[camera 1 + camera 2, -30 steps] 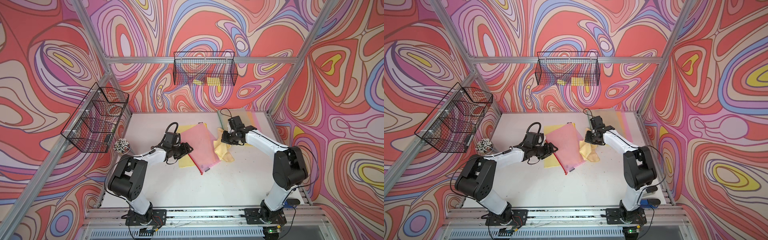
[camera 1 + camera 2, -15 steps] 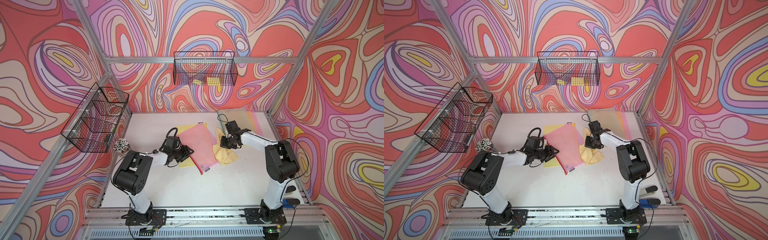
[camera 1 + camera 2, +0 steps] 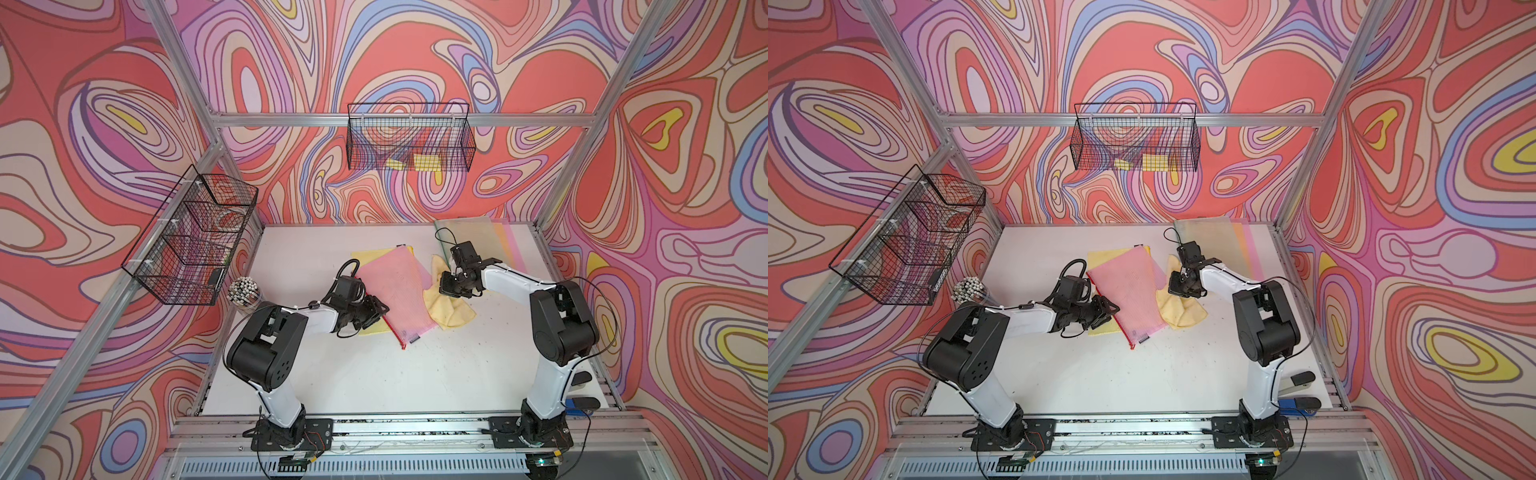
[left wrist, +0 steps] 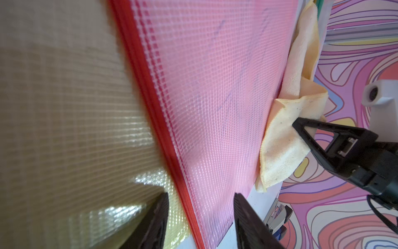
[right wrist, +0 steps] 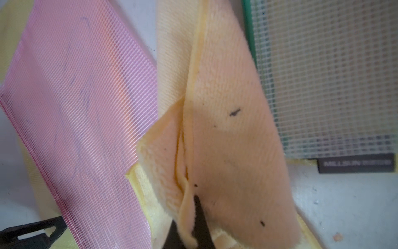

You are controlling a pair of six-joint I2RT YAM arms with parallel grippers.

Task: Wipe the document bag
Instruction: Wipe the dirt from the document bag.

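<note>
Pinching a cloth (image 5: 226, 129) fold, the right pincer (image 5: 193, 215) is closed, just beside the pink bag (image 3: 395, 291), which lies between both arms on a yellow bag (image 3: 374, 254). The left pincer (image 4: 200, 195) gapes astride the pink bag's red edge, clamping nothing; unpinned, it could slide when wiped. The wrist views show faint pen marks that the top views blur out.
</note>
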